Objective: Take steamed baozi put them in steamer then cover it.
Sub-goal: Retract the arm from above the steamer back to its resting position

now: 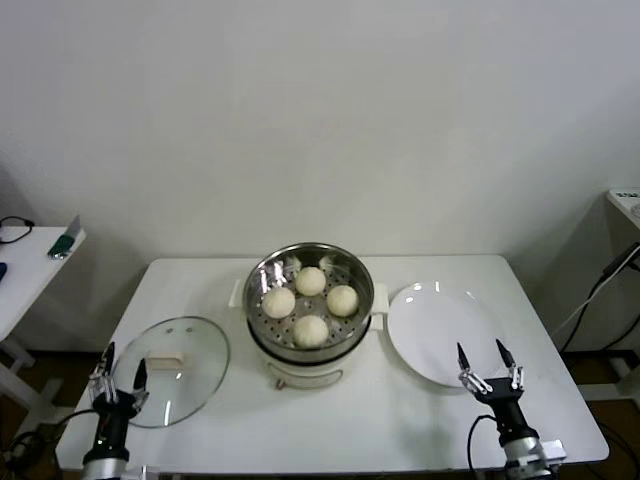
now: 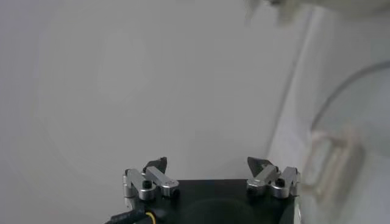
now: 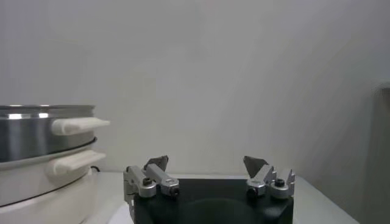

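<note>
Several off-white baozi [image 1: 310,281] sit on the perforated tray inside the shiny steel steamer [image 1: 262,278] at the table's middle. The steamer also shows in the right wrist view [image 3: 36,134]. The clear glass cover [image 1: 195,345] with its cream bar handle [image 1: 168,361] lies flat on the table at the front left, off the pot. My left gripper [image 1: 124,361] is open and empty over the cover's left edge. My right gripper [image 1: 482,353] is open and empty at the front edge of the white plate.
A flat white plate [image 1: 440,325] lies right of the steamer with nothing on it. A side table [image 1: 25,260] with small items stands at far left. A cable hangs at far right [image 1: 605,275].
</note>
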Tool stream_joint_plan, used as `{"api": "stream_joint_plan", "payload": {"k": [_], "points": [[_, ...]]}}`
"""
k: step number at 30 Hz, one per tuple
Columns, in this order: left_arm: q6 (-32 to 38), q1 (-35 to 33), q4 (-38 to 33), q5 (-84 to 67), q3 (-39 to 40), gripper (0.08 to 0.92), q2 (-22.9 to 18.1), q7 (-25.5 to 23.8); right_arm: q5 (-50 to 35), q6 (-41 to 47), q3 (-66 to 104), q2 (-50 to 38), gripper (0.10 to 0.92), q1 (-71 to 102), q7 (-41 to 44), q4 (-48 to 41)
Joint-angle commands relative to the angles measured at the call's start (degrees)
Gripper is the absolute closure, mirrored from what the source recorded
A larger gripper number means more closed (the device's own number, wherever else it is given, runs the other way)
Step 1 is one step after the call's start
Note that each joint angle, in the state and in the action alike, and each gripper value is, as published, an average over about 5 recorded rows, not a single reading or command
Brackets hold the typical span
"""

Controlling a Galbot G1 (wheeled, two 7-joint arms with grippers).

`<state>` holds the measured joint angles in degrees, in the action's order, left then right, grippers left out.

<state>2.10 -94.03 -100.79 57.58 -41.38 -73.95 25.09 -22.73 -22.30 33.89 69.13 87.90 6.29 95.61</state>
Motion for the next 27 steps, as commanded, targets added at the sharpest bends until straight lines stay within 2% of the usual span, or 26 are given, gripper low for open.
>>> {"api": "stream_joint_plan", "payload": {"k": [1,19,27], "points": [[0.4,2.9,13.5,15.4,-0.3,0.177,1.3,5.0,1.6,-3.0,1.0,3.8,0.203,2.4,-0.3,-0.6],[-0.2,11.3,16.9,16.5,1.6,0.177,0.3,1.5,2.5,-3.7,1.8,5.2,0.203,3.4,-0.7,-0.4],[-0.1,16.3,21.1,16.8,2.9,0.177,1.3,0.6,2.3,-4.4,2.6,5.5,0.203,4.0,-1.0,0.0]]}}
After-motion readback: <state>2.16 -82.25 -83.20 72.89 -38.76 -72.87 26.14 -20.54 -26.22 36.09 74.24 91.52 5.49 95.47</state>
